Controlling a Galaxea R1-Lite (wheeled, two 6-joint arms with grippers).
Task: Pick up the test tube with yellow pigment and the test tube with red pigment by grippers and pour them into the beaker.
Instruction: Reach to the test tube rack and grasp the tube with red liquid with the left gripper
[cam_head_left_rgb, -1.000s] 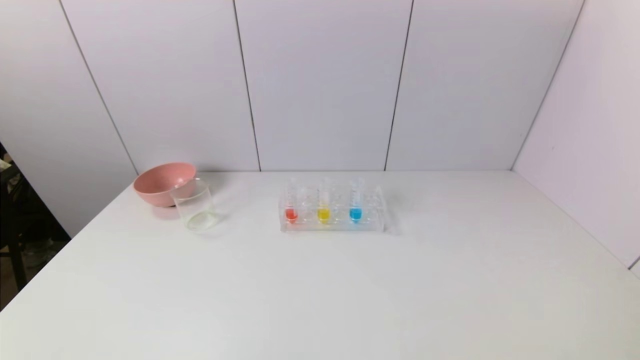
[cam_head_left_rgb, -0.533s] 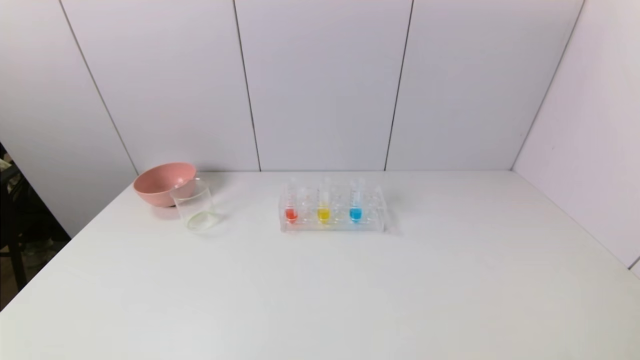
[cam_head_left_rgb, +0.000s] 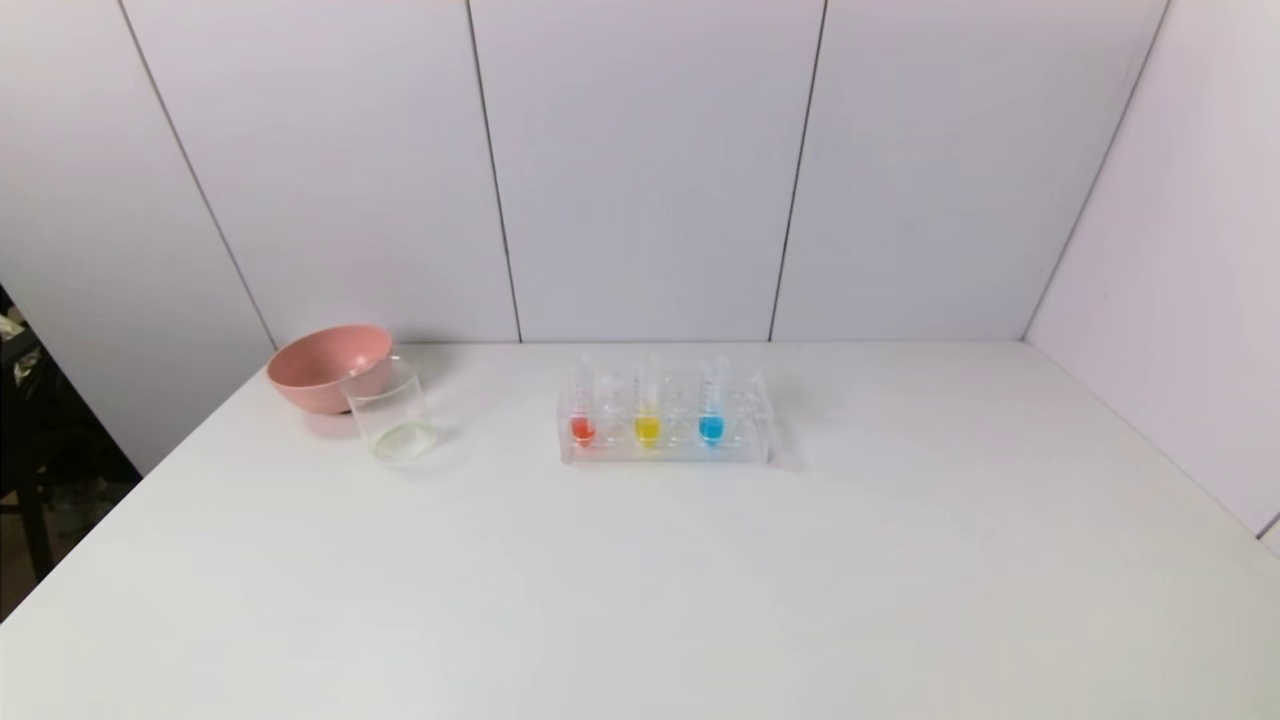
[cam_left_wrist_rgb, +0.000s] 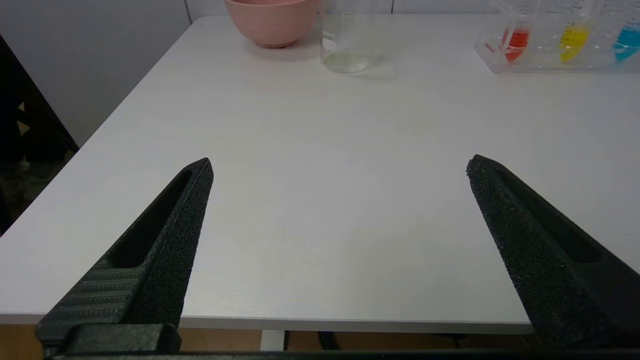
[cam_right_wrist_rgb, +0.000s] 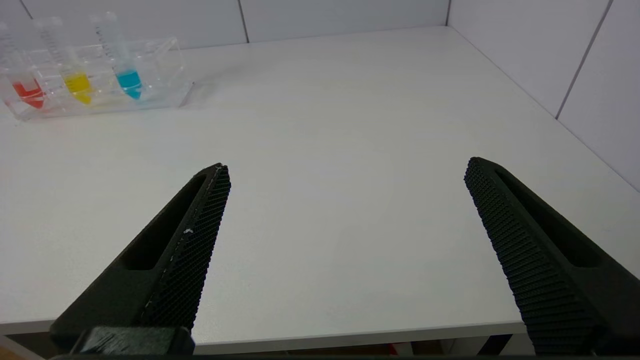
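Note:
The test tube with red pigment and the test tube with yellow pigment stand upright in a clear rack at mid-table; they also show in the left wrist view and in the right wrist view. The beaker stands left of the rack, in front of the pink bowl; it also shows in the left wrist view. My left gripper and right gripper are open and empty, at the table's near edge, out of the head view.
A pink bowl sits at the back left, touching or just behind the beaker. A tube with blue liquid stands at the rack's right. The white table has walls behind and on the right.

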